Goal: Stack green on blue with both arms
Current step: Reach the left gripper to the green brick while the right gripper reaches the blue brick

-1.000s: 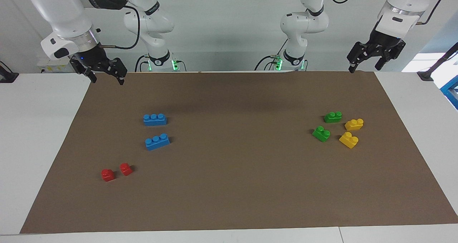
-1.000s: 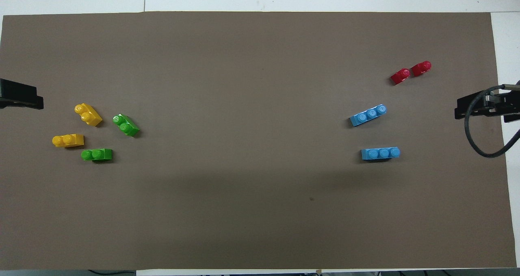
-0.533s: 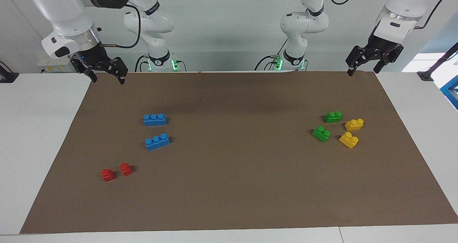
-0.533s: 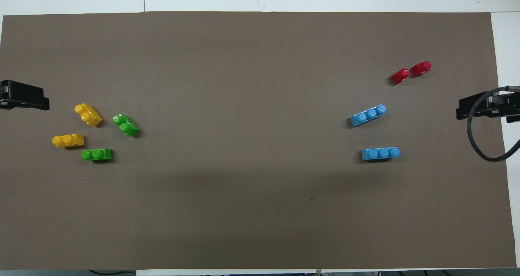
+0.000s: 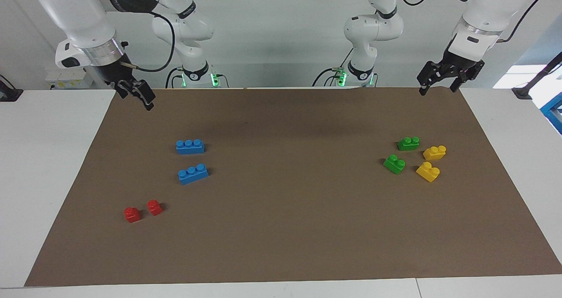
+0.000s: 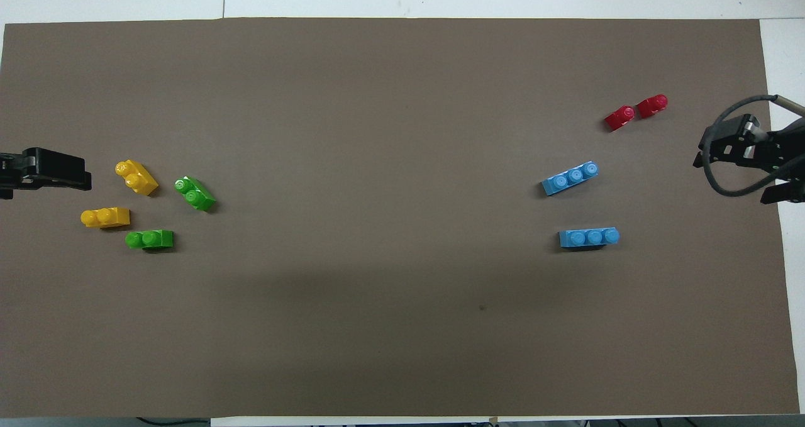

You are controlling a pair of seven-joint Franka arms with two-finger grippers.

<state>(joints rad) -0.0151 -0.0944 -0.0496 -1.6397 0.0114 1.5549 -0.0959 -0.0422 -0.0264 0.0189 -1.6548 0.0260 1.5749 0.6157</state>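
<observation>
- While both of my arms hang above the robots' edge of the brown mat [image 5: 281,227], every brick lies exactly where it lay a second ago.
- My left gripper [image 5: 437,84] has slid inward from the table's corner and turned a little; its fingers stand wide apart and carry nothing. Seen from overhead, it [image 6: 44,169] has pushed further in over the mat's edge at the left arm's end, toward the yellow bricks.
- My right gripper [image 5: 137,97] has swung round since the earlier frame, so from the facing view it now shows edge-on over the mat's corner at the right arm's end. Its jaws are spread to the full and empty. From overhead, it [image 6: 748,163] sits over the mat's border.
- The two green bricks, the nearer green brick [image 5: 408,143] and the farther green brick [image 5: 394,163], rest flat on the mat toward the left arm's end, just beside the two yellow bricks [image 5: 431,162].
- The two blue bricks, the nearer blue brick [image 5: 190,146] and the farther blue brick [image 5: 193,174], lie toward the right arm's end, close together but apart.
- Two red bricks [image 5: 143,211] sit side by side, farther from the robots than the blue pair.
- No green brick is on a blue one yet.
</observation>
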